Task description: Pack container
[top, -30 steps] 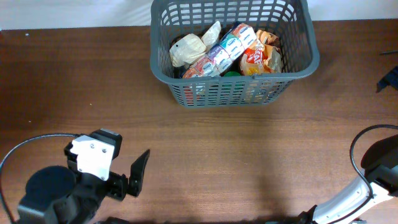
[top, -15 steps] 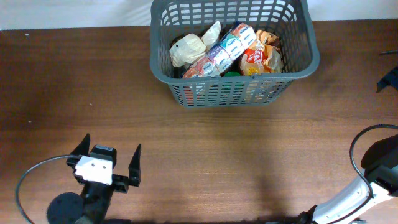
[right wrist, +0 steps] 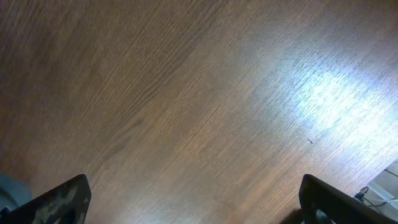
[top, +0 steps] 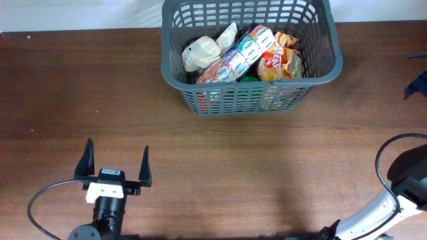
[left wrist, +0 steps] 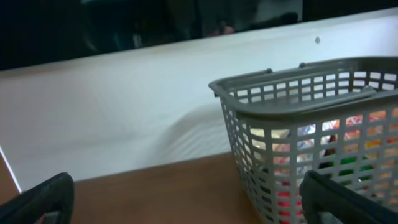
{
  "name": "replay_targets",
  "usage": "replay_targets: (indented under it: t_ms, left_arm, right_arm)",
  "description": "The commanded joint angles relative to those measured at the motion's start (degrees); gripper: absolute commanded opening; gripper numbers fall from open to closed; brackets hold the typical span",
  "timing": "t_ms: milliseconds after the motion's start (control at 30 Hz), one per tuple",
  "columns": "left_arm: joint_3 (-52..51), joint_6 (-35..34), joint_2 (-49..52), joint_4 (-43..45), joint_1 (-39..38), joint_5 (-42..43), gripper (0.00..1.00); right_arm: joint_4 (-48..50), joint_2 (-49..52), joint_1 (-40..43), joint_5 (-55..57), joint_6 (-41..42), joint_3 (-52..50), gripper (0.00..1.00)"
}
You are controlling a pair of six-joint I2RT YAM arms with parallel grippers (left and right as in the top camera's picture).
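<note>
The dark grey basket (top: 320, 75) stands at the back centre of the table, filled with several wrapped groceries: a cream bag (top: 200, 53), a long striped packet (top: 241, 52) and an orange packet (top: 279, 63). It also shows at the right in the left wrist view (left wrist: 292, 99). My left gripper (top: 115, 160) is open and empty near the front left edge, fingers pointing toward the back, well apart from the basket. My right gripper (right wrist: 199, 199) is open and empty over bare wood; in the overhead view only part of its arm (top: 393, 200) shows at the front right corner.
A white wall (left wrist: 124, 124) runs behind the table's far edge. A black cable (top: 47, 193) loops by the left arm's base. A dark object (top: 417, 83) sits at the right edge. Bare brown wood (top: 233, 167) lies between the arms.
My left arm has moved lower and turned, so its open fingers now point straight toward the back. The basket and the right arm have not moved.
</note>
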State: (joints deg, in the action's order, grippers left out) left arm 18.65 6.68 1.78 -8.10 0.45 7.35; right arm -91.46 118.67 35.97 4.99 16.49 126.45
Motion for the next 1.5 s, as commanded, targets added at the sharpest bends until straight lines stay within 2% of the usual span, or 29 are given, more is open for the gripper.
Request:
replay_targets:
  t_ms: [0, 500, 867, 1133, 1467]
  left_arm:
    - [-2.7, 0.9, -1.5, 2.2, 1.1, 0.9, 0.99]
    - [-12.1, 2.4, -1.5, 11.2, 1.1, 3.0, 0.99]
    - [-17.0, 2.5, -1.5, 10.9, 1.1, 1.7, 0.99]
    - [-17.6, 2.5, -1.5, 3.1, 1.1, 0.3, 0.99]
    - [-17.6, 2.4, -1.5, 2.9, 1.1, 0.2, 0.99]
  right_arm:
    - [0.0, -0.2, 0.1, 0.1, 0.5, -0.3, 0.99]
    - [0.0, -0.2, 0.1, 0.1, 0.5, -0.3, 0.99]
    - [0.0, -0.2, 0.1, 0.1, 0.5, -0.3, 0.99]
    - [0.0, -0.2, 0.1, 0.1, 0.5, -0.3, 0.99]
    - [0.0, -0.2, 0.1, 0.1, 0.5, -0.3, 0.99]
